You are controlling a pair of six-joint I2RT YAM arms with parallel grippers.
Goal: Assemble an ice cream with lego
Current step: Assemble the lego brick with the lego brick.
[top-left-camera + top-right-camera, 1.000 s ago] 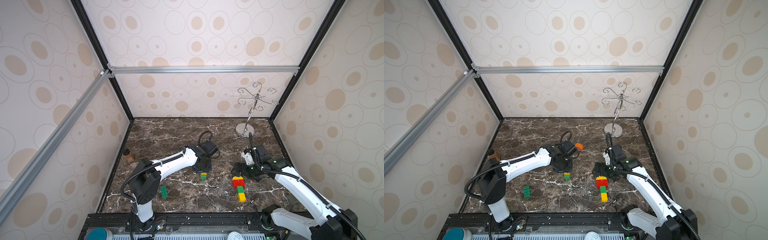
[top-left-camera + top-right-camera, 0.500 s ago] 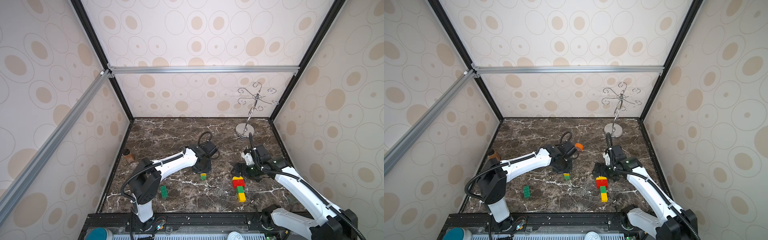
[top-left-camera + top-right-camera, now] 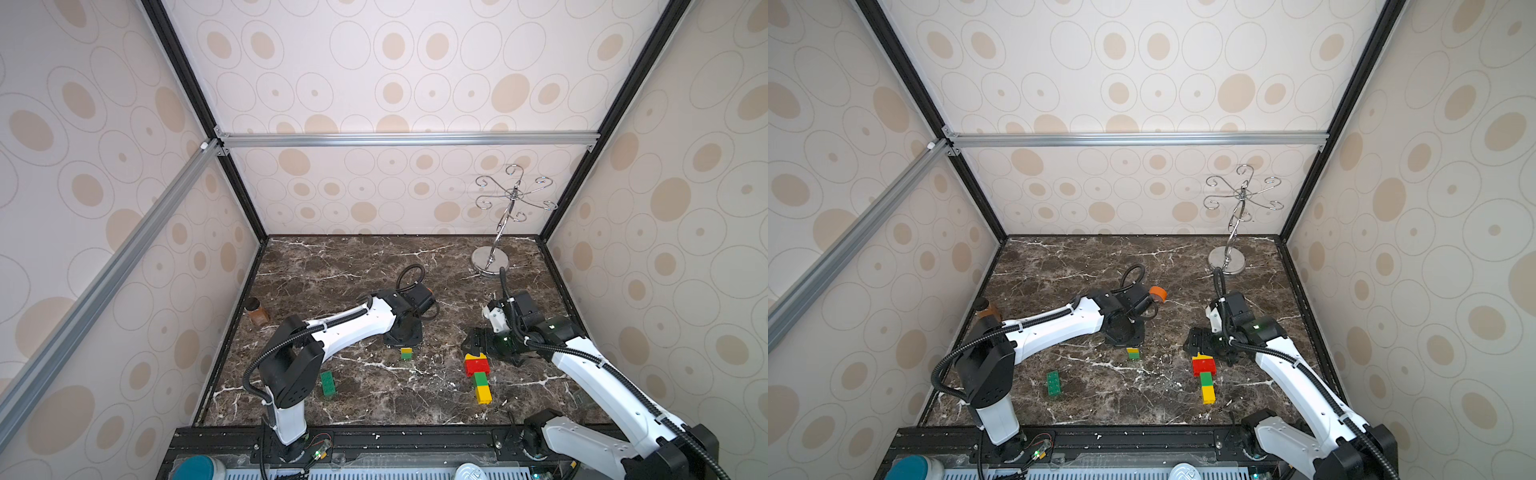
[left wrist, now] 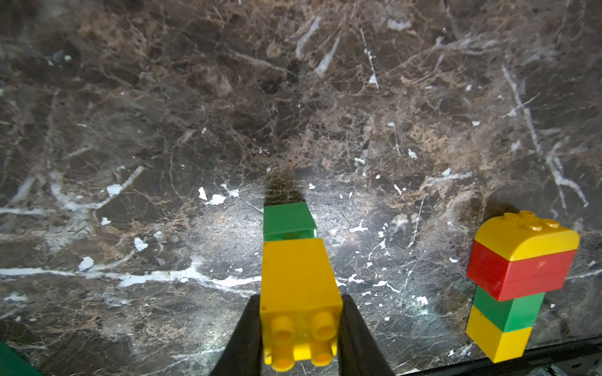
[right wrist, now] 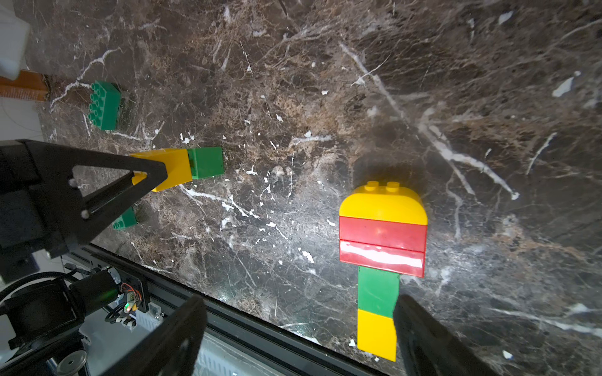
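A: Scene, big to small?
B: Dark marble table (image 3: 332,266). Over it the left arm (image 3: 353,324) reaches to mid-table. The right arm (image 3: 602,382) comes in from its own side, and the two wrists are well apart.
A: Jaws?
B: Pinching on the left gripper (image 4: 300,302). It clamps the yellow brick (image 4: 298,276) of a two-brick stack (image 3: 406,353), studs toward the wrist camera, with a green brick (image 4: 289,221) plugged on the far end. Can't tell if that end touches the table. Spread wide on the right gripper (image 5: 298,301), gripping nothing.
A: Fixtures?
B: Chrome hook stand (image 3: 490,262), upright, back right corner.
A: Task piece?
B: The lego ice cream (image 3: 478,368) (image 3: 1203,365) lies flat on the table in both top views, dome end just beside the right gripper. It has a yellow dome (image 5: 382,203), two red bricks (image 5: 382,232), then a green-and-yellow stem (image 5: 378,293). One right finger (image 5: 423,332) shows just beside the stem.
A: Loose parts?
B: One brown jar (image 3: 258,316) at the left wall. One green oblong brick (image 3: 328,384) near the front edge, clear of the held stack.
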